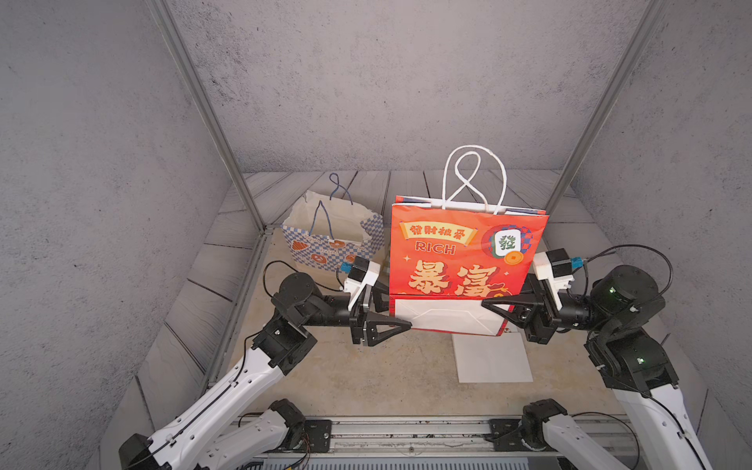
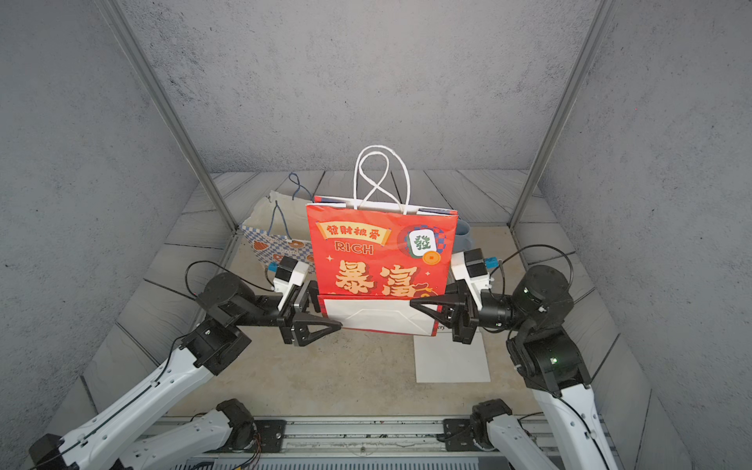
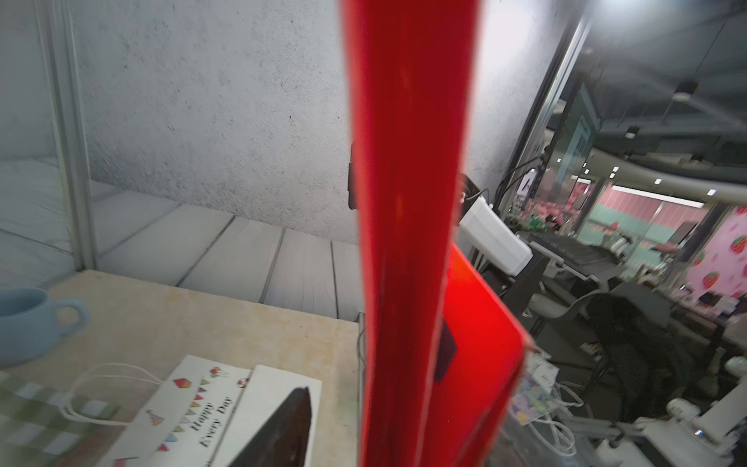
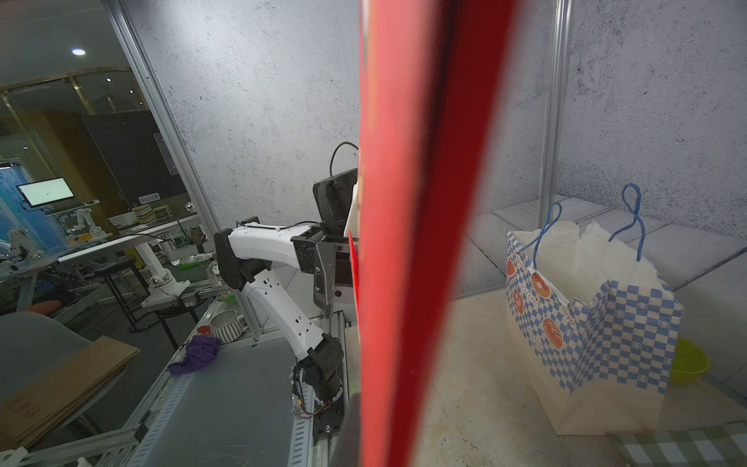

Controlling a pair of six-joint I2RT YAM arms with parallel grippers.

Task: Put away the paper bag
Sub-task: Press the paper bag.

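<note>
Two-sided handling at mid-table. Counting two grippers and two standing bags in both top views. Bracing one red paper bag (image 1: 468,252) upright and flattened over the middle of the table (image 1: 366,374), between both grippers and just in front of one blue-checked paper bag (image 1: 331,244). Showing one white bottom panel (image 1: 447,317) folded up to face the top views, and two white cord handles (image 1: 474,179) looping above the rim. Not resolving whether the base is touching the table.

Clamping the lower edge on the robot's right with the right gripper (image 1: 494,306), jaws closed flat on the paper. Straddling the opposite lower edge with the left gripper (image 1: 394,309), jaws standing partly apart, one finger (image 1: 403,324) in front of the white bottom panel and one behind, with no pinch showing.

Standing toward the robot's left with mouth open and carrying two blue handles (image 1: 325,219): the blue-checked paper bag. Lying flat beneath the red paper bag's right corner: one white paper bag. Appearing in the left wrist view: one blue cup (image 3: 28,323). Appearing in the right wrist view: one green bowl (image 4: 687,364), just behind the blue-checked paper bag.
</note>
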